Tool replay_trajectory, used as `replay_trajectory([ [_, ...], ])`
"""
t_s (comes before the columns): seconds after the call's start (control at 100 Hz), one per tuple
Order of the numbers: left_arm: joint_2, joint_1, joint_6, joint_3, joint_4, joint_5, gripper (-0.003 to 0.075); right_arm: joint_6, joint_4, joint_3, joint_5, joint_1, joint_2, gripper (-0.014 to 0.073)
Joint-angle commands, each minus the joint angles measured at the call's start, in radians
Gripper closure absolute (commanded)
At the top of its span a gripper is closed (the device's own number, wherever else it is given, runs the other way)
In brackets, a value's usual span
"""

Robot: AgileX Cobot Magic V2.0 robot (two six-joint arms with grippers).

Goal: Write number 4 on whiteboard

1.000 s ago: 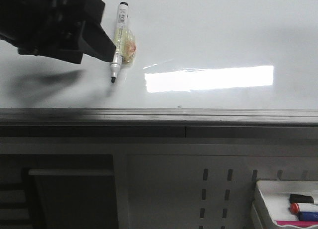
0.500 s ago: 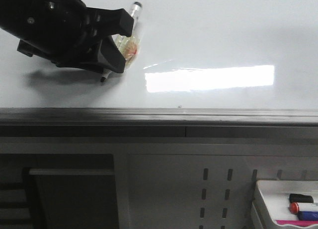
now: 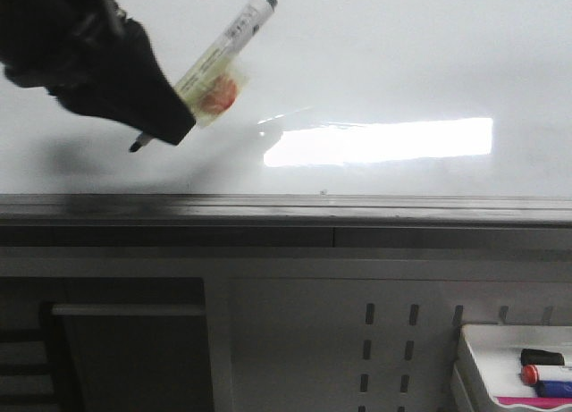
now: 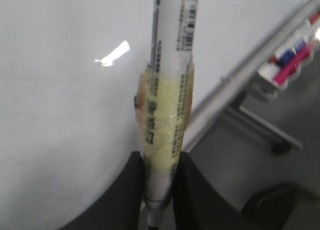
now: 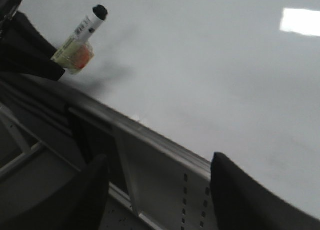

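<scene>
The whiteboard [image 3: 402, 63] is glossy white with a grey frame edge [image 3: 357, 206]; no strokes of the number 4 show on it. My left gripper [image 3: 165, 126] is shut on a white marker pen [image 3: 228, 41] wrapped in yellowish tape, at the board's near left. The pen is tilted, with its black tip [image 3: 137, 147] low and close to the board. In the left wrist view the pen [image 4: 167, 90] sits between both fingers [image 4: 131, 190]. My right gripper [image 5: 157, 190] is open and empty, off the board's front edge. The pen also shows in the right wrist view [image 5: 80, 38].
A perforated grey panel [image 3: 384, 340] stands below the board's frame. A white tray [image 3: 509, 376] with spare markers sits at the lower right. A bright light reflection [image 3: 375, 142] lies on the board.
My left gripper closed on the pen that lay on the board and lifted its rear end, tilting it so the tip points down and to the left.
</scene>
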Motion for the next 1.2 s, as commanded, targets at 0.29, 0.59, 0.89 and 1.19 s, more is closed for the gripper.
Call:
replay_trajectory([
  [0.29, -0.114, -0.034, 0.515, -0.004, -0.18, 0.302, 0.0741, -0.084, -0.003, -0.076, -0.15, 0.329, 0.194, 0.0201],
  [0.59, -0.114, -0.176, 0.608, 0.0, -0.207, 0.206, 0.0741, -0.084, -0.003, -0.204, -0.15, 0.447, 0.349, 0.0201],
  [0.89, -0.114, -0.218, 0.608, 0.0, -0.207, 0.187, 0.0741, -0.084, -0.003, -0.218, -0.15, 0.457, 0.403, 0.0326],
  [1.19, -0.114, -0.218, 0.608, 0.0, -0.207, 0.175, 0.0741, -0.084, -0.003, -0.218, -0.121, 0.457, 0.428, 0.0624],
])
